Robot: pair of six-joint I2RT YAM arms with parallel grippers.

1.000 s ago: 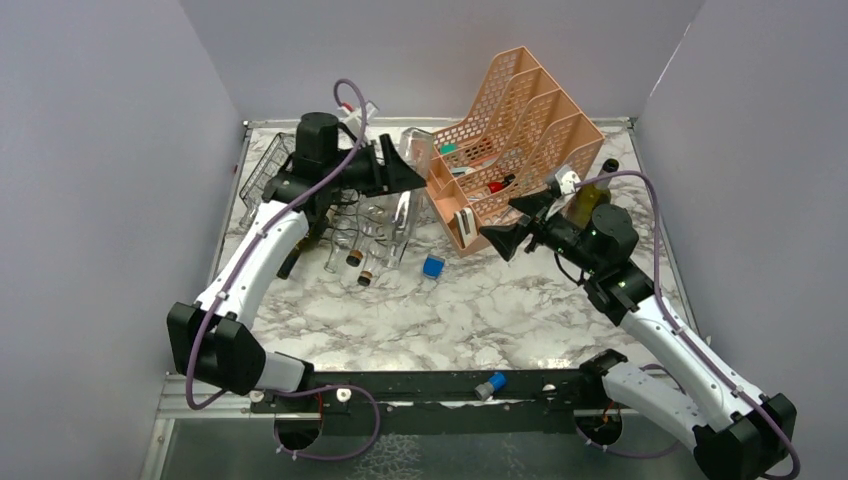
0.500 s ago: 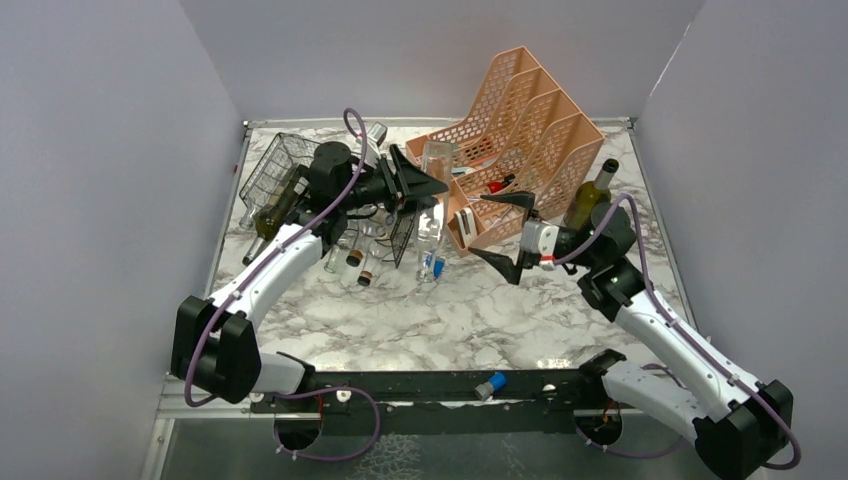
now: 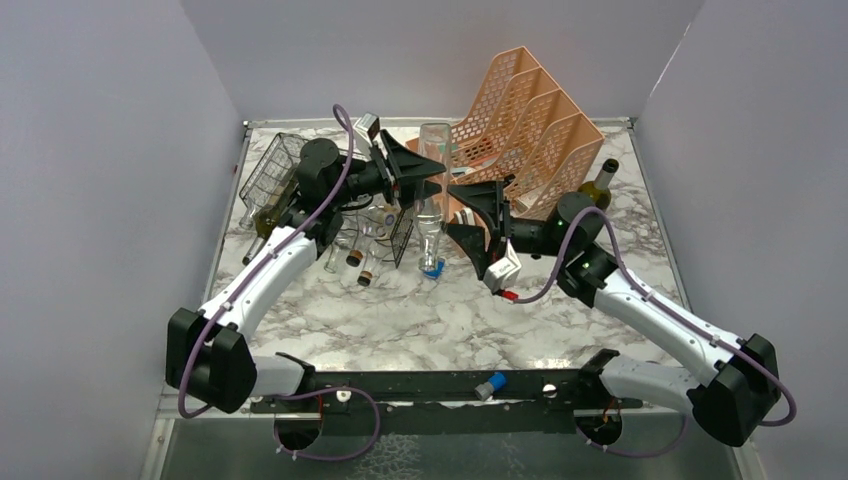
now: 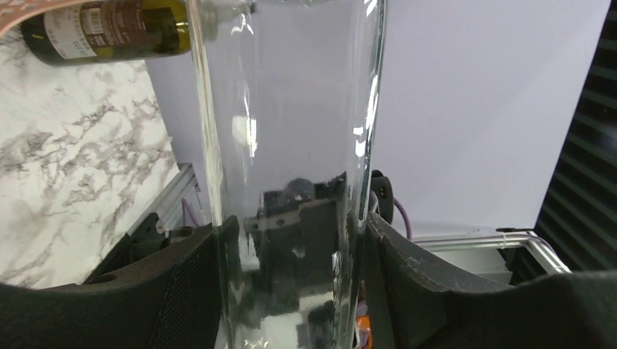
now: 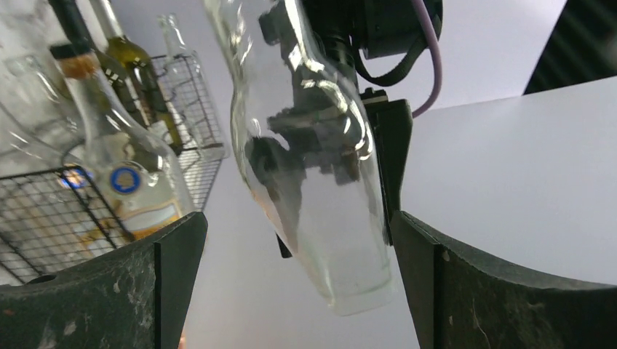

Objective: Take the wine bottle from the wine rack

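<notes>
Change over the last second: the left claw (image 3: 418,178) was down at the wine rack (image 3: 268,168), and it has since come up and swung away from the rack with the clear wine bottle (image 3: 432,205) clamped in it. The bottle is now held roughly level in that claw, well above the desk (image 3: 480,310). In the left wrist view the fingers press the glass on both sides, so it's a firm grip on the body.

The right claw (image 3: 468,215) has also moved. It was back by the peach file organizer (image 3: 540,110) and has swung in, so it now sits just beside the bottle, opposite the left claw. Its jaws are spread wide and hold nothing (the right wrist view shows the bottle framed between its fingers but farther out; no contact that I can see).

The rack is behind the left claw with other bottles still lying in it. A green wine bottle (image 3: 592,188) stands behind the right arm, untouched.

Judgement: the bottle is already clear of the rack, so the main step looks done. What's left is probably a handover to the right claw or setting the bottle down. The slick glass slipping in a one-claw hold is the risk.
</notes>
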